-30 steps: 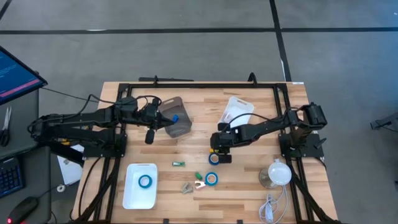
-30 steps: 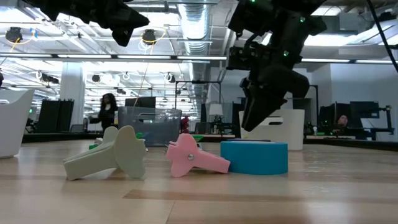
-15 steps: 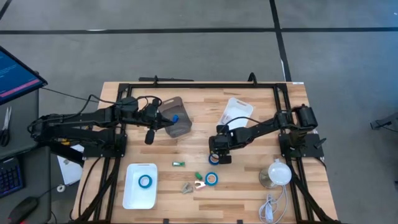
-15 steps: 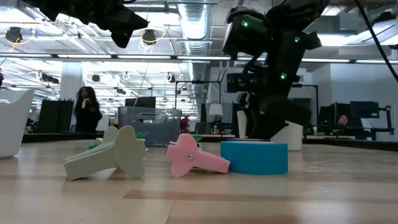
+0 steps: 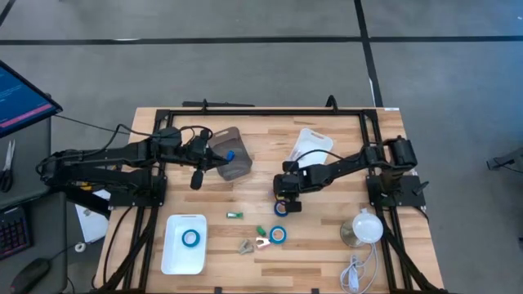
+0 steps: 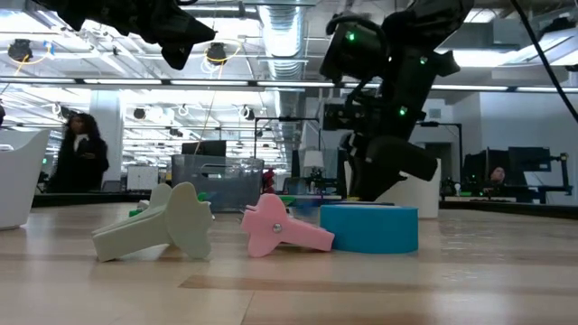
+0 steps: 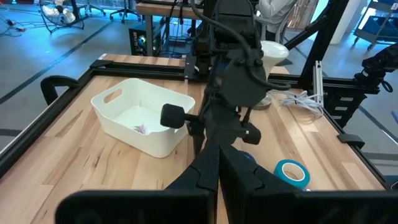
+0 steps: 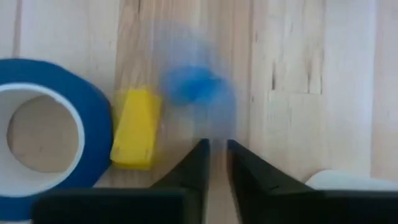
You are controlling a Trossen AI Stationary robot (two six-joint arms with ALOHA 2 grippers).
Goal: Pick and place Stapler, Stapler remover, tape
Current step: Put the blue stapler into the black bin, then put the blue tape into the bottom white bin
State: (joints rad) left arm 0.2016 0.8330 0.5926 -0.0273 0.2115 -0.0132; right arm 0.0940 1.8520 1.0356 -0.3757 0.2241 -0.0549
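Wooden table [image 5: 327,261] carries the right gripper [image 5: 283,196], fingers nearly together on nothing visible, beside a blue tape roll [image 8: 43,130]; left gripper [image 7: 219,168] clenched.

Overhead camera: straight down on the whole table [image 5: 327,245]. Low camera: tabletop height, level toward the room at twelve o'clock, close on a blue tape roll [image 6: 368,227]. Wrist cameras: left looks across the table; right hangs close above the wood, showing another, darker blue tape roll.
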